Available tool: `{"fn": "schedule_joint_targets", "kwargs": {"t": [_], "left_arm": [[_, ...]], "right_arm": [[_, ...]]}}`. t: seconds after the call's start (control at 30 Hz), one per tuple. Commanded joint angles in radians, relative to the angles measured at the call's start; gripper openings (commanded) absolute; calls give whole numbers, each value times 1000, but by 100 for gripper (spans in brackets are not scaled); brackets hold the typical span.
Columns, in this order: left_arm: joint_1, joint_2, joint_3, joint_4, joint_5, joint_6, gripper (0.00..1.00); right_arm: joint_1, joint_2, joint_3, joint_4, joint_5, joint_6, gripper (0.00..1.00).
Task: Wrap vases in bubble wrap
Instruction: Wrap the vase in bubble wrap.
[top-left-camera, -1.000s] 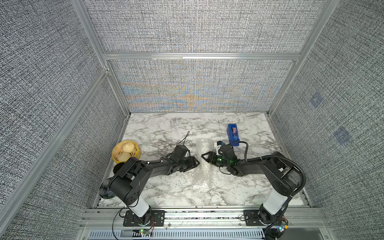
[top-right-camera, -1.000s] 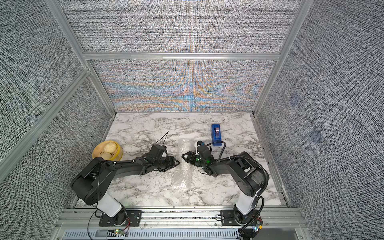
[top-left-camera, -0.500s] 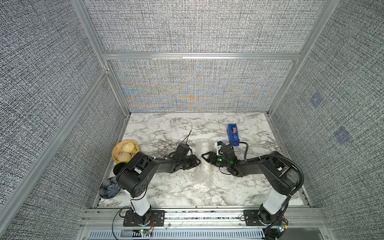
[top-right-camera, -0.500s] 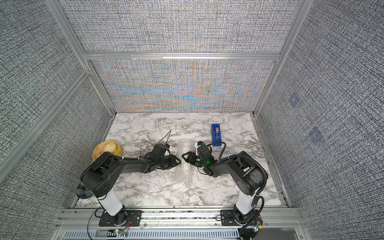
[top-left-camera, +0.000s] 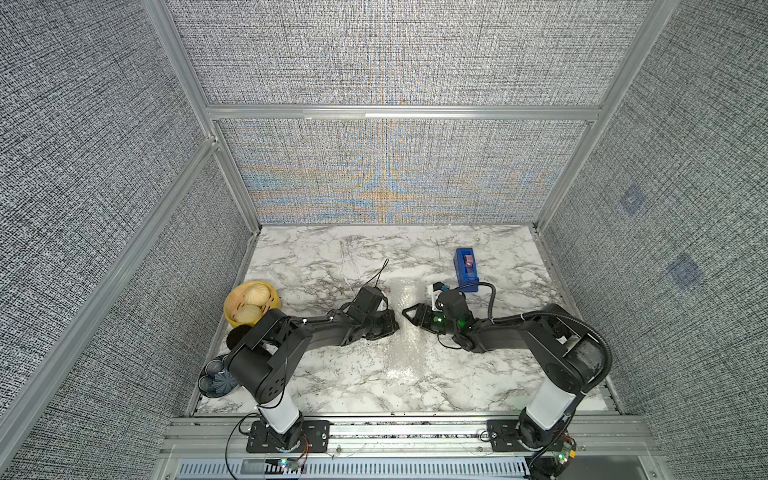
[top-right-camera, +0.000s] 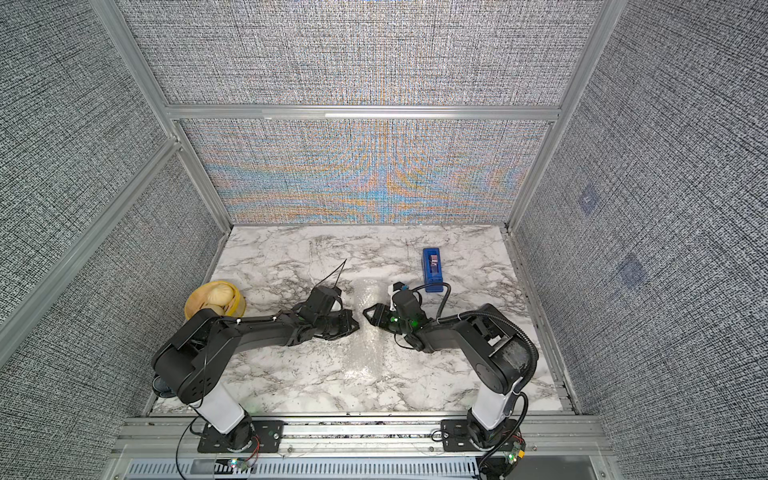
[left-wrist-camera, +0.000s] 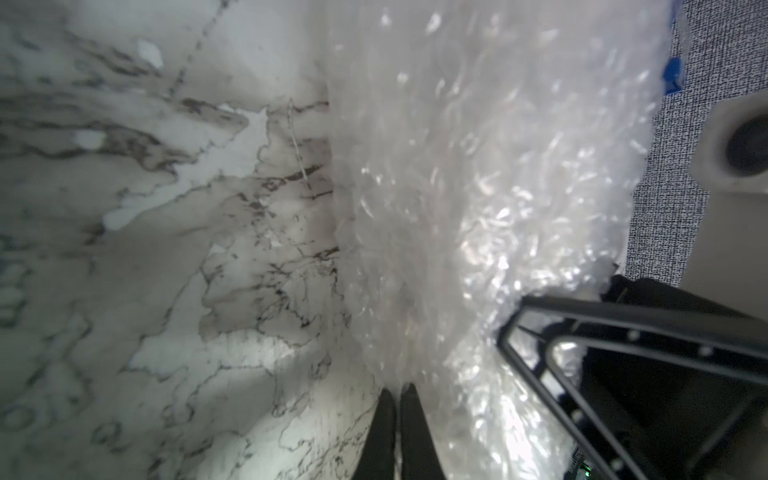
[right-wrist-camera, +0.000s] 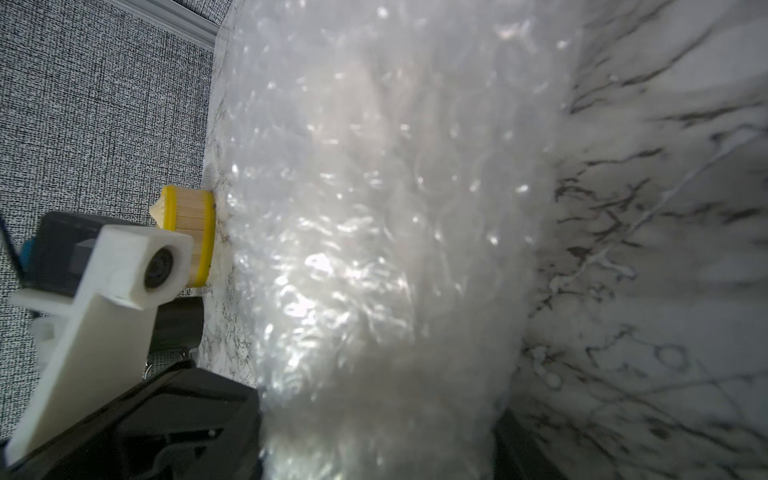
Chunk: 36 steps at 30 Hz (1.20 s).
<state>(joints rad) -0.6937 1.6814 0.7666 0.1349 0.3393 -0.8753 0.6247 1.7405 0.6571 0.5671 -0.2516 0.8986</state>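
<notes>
Left gripper (left-wrist-camera: 398, 390) tight on bubble wrap (left-wrist-camera: 478, 187) edge

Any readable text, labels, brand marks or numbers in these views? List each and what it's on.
No text can be read in any view.
Blue dispenser: no legible label; too small in both top views.
Square patches on the side wall: a faint mark inside, too small to read.
Bubble wrap: no print; the wrist views are blurred.
Marble table: veining only, no marks.
</notes>
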Motion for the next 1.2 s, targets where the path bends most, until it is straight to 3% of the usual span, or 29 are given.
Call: {"fn": "schedule_joint_targets", "kwargs": {"t": [0.0,0.27,0.5,0.77,1.17], "left_arm": [[-3,-22,13,-48,-50,37,0],[-29,-119,42,-192,-182,84,0],[-61,-146,93,-299,-257,116,0],[-63,-138,79,-286,-260,112,0],[-62,-187,89,-345,-295,139,0]], "right_arm": [[4,-2,3,-103,40,-43,34],[-19,-15,4,-134,23,-44,44],[-29,-30,11,-180,15,-55,62],[-49,-60,5,-201,-7,-88,78],[-88,-131,-21,-237,-26,-119,83]]}}
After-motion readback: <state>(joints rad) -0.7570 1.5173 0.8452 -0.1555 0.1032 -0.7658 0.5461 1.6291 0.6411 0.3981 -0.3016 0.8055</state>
